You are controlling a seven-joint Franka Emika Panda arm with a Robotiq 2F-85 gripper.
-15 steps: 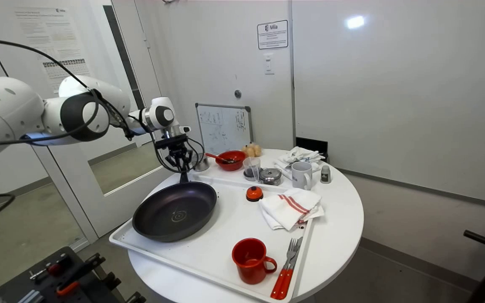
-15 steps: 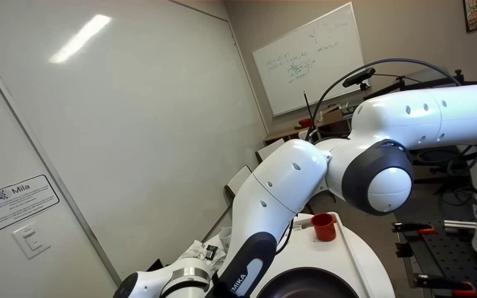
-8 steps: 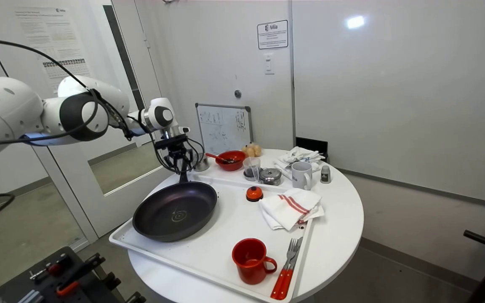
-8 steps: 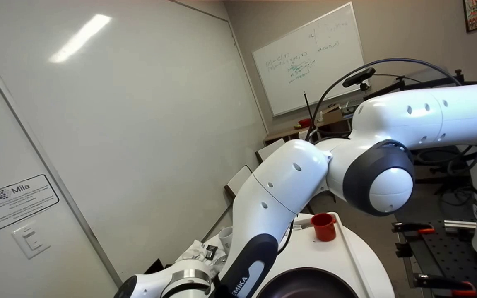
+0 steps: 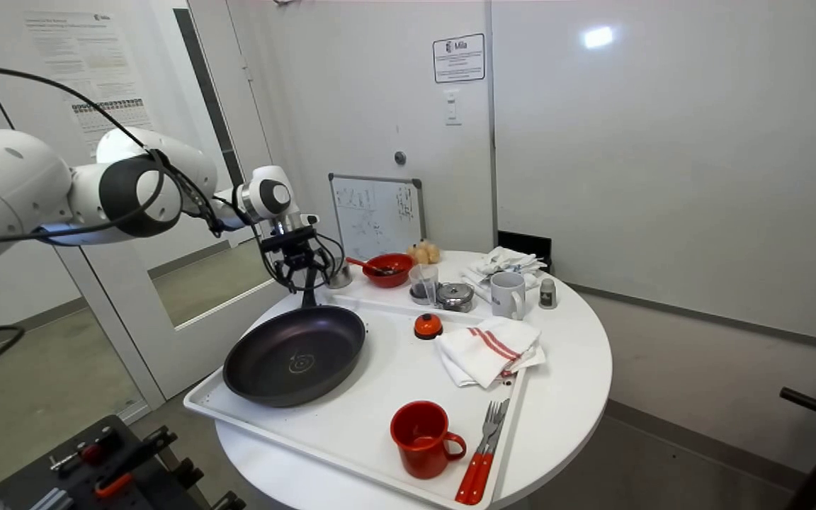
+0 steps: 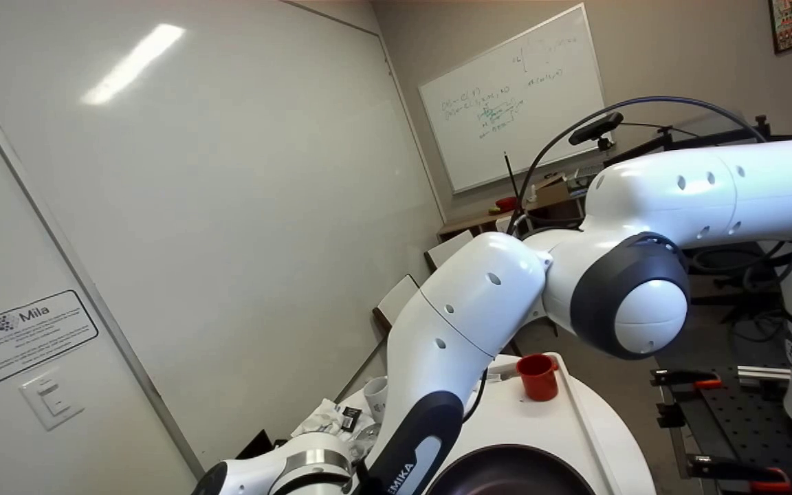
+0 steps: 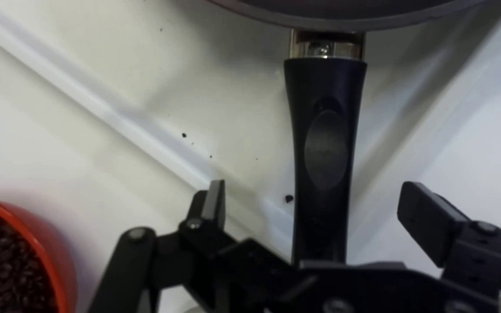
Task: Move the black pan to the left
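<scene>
Claw [image 7: 311,195] spread around handle [image 7: 325,158] of black pan [image 5: 295,358] | tray [image 5: 383,375] on round table [image 5: 572,375] | whiteboard [image 6: 513,103] on wall [image 6: 678,62]

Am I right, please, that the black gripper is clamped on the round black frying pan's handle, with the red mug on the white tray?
Not quite: the wrist view shows the gripper open, with gaps either side of the pan's handle. The red mug is on the white tray.

Red mug [image 5: 420,448] and red-handled cutlery [image 5: 487,462] are set on the white tray [image 5: 395,365] | striped cloth [image 5: 482,350] is laid across the tray's rim | dark beans [image 7: 2,261] are held in a red bowl [image 7: 55,254]
</scene>
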